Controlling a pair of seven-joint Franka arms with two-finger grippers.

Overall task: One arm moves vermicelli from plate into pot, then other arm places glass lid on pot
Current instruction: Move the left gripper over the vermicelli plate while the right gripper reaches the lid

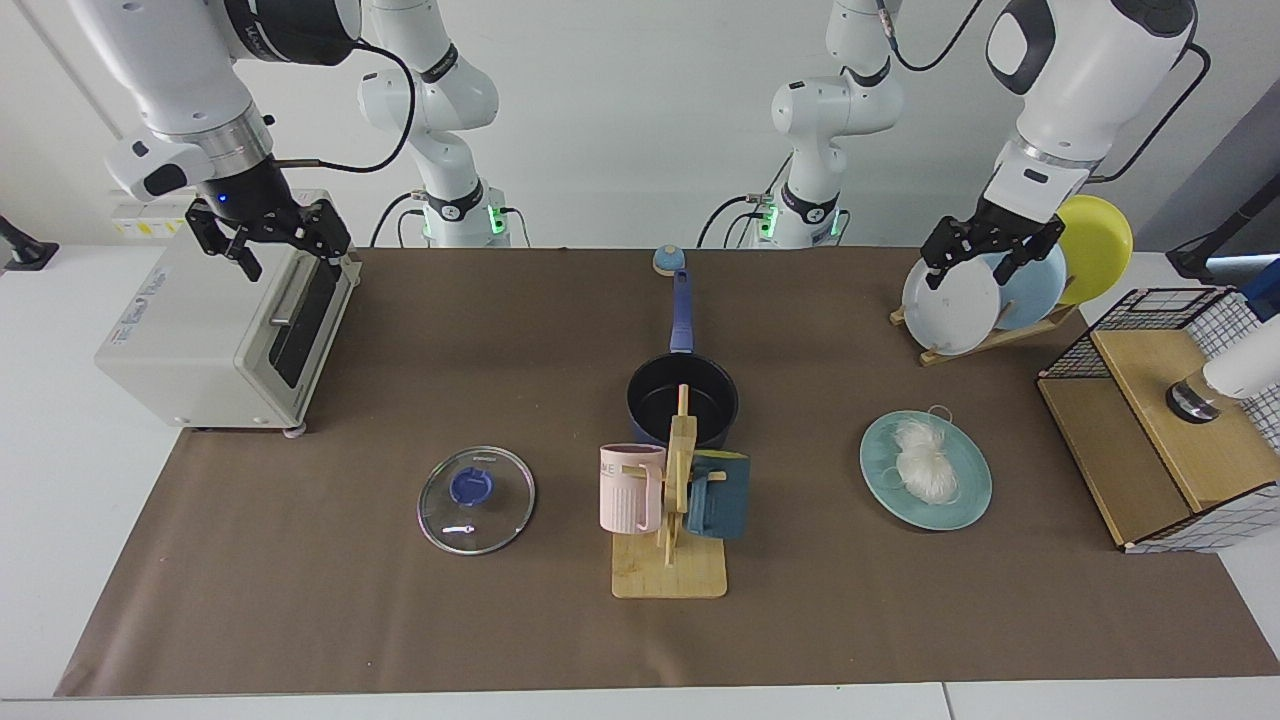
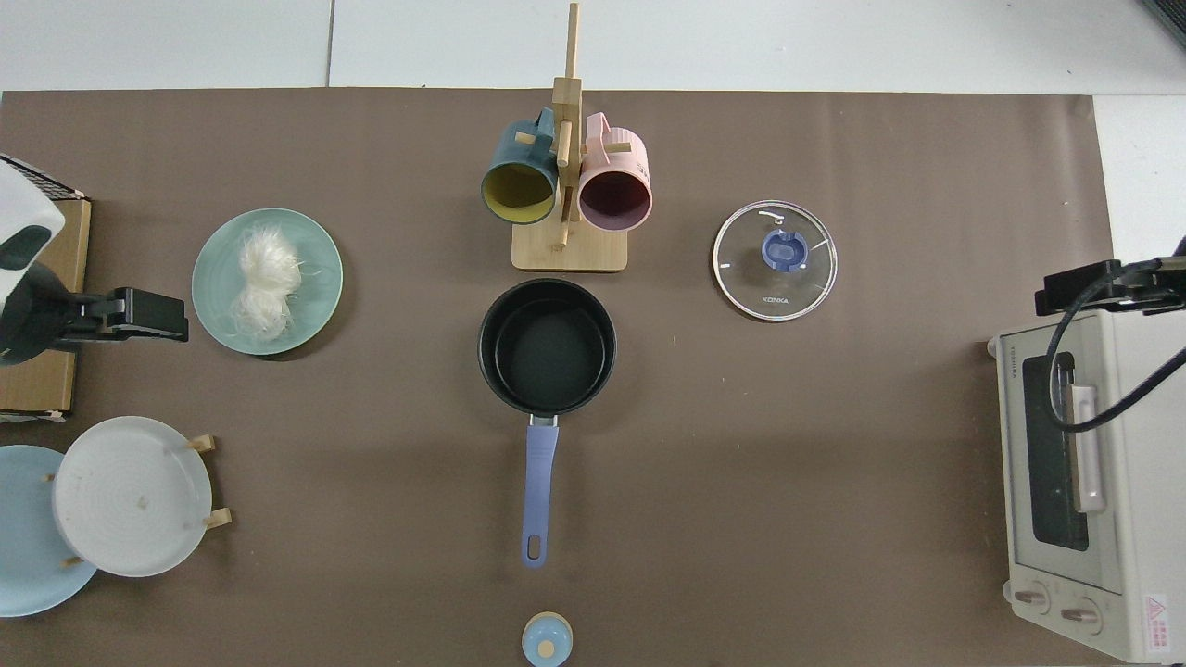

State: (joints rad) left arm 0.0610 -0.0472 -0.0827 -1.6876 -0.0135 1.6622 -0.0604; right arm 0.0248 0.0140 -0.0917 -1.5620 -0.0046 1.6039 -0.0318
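Note:
The vermicelli lies as a white bundle on the teal plate. Mid-table stands the dark pot, its inside bare and its blue handle pointing toward the arm bases. Flat on the brown mat rests the glass lid, blue knob up. My left gripper hangs open, high in front of the plate rack and holding nothing. Above the toaster oven, my right gripper hovers open and empty.
A wooden mug tree with a pink and a teal mug stands just in front of the pot. A toaster oven, a plate rack, a wire-and-wood crate and a small blue knob line the edges.

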